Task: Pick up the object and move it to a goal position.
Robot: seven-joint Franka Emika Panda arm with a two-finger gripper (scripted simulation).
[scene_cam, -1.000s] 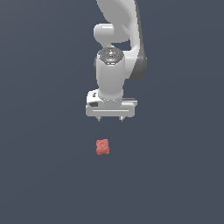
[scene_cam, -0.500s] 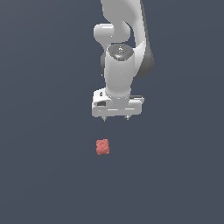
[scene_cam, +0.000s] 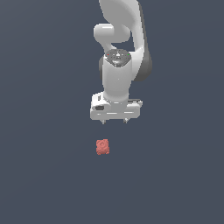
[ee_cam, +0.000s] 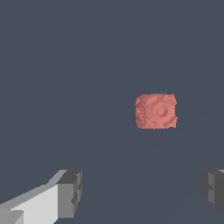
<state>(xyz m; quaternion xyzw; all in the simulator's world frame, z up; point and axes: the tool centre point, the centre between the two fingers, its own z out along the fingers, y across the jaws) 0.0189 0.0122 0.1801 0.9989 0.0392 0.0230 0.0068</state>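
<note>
The white gripper (scene_cam: 114, 121) hangs with its fingers (ee_cam: 69, 194) spread wide and empty, above the plain dark surface (scene_cam: 48, 175). The object (scene_cam: 102, 147), a small salmon-red bumpy cube, lies apart from it, slightly toward the exterior view's left. It looks light and rigid; opposite flat sides offer the likeliest hold, though bumps may shift it.

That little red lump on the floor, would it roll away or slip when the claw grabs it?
The red lump looks blocky with flat sides, so it probably sits still rather than rolling. Its bumpy surface may give the claw some grip. It looks stiff, and being far narrower than the open claw, it should fit easily.
</note>
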